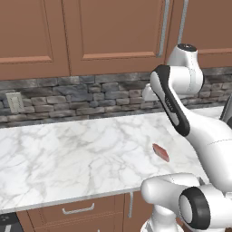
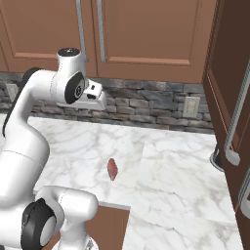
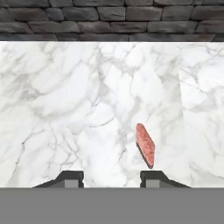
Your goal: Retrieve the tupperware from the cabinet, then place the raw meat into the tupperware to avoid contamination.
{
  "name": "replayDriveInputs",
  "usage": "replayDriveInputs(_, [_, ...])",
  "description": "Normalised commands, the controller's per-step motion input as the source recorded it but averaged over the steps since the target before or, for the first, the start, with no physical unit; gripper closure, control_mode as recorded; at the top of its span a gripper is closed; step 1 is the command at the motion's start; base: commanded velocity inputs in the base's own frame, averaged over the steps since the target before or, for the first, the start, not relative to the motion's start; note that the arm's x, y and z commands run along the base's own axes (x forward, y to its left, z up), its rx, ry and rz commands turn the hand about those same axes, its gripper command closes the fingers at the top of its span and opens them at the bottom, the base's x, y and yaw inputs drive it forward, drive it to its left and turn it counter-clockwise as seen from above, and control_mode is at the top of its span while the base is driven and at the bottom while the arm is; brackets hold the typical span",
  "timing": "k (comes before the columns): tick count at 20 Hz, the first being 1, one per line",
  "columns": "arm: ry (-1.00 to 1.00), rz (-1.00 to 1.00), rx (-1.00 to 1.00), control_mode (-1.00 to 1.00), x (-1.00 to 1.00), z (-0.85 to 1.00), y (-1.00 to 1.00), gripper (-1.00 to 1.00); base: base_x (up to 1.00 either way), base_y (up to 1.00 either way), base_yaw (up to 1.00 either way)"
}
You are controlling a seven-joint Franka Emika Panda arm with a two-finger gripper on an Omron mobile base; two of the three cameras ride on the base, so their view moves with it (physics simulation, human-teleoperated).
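Observation:
The raw meat [image 1: 160,152] [image 2: 113,168] [image 3: 145,144] is a small red-pink slab lying on the white marble counter [image 1: 68,154], near its front edge. My gripper [image 3: 111,179] hangs above the counter with its fingers apart and nothing between them; the meat lies just ahead of the right fingertip [image 3: 153,178]. The cabinet [image 1: 113,31] [image 2: 146,29] of reddish-brown wood runs above the stone backsplash, and the doors facing me are shut, with long silver handles [image 1: 164,27]. The tupperware is out of view.
A brown panel with long silver handles [image 2: 238,117] juts toward me at the right of the right base view. A wall outlet [image 1: 15,102] [image 2: 191,107] sits in the backsplash. Drawers [image 1: 77,209] lie below the counter's front edge.

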Motion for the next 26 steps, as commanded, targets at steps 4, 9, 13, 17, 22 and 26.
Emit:
replayDriveInputs(4, [-0.05, 0.0, -0.02, -1.0, -0.07, 0.04, 0.05, -1.0, 0.0, 0.0, 0.0])
replayDriveInputs(9, [-0.16, -0.02, -0.06, -1.0, -0.06, 0.31, 0.01, -1.0, 0.0, 0.0, 0.0])
replayDriveInputs(13, [-0.21, -0.04, -0.06, -1.0, -0.02, 0.58, 0.0, -1.0, 0.0, 0.0, 0.0])
replayDriveInputs(17, [-0.18, -0.06, -0.01, -1.0, -0.02, 0.71, -0.01, -1.0, 0.0, 0.0, 0.0])
replayDriveInputs(22, [-0.15, -0.04, 0.0, -1.0, -0.09, 0.79, 0.0, -1.0, 0.0, 0.0, 0.0])
replayDriveInputs(26, [-0.2, -0.02, 0.0, -1.0, -0.16, 0.76, 0.0, -1.0, 0.0, 0.0, 0.0])
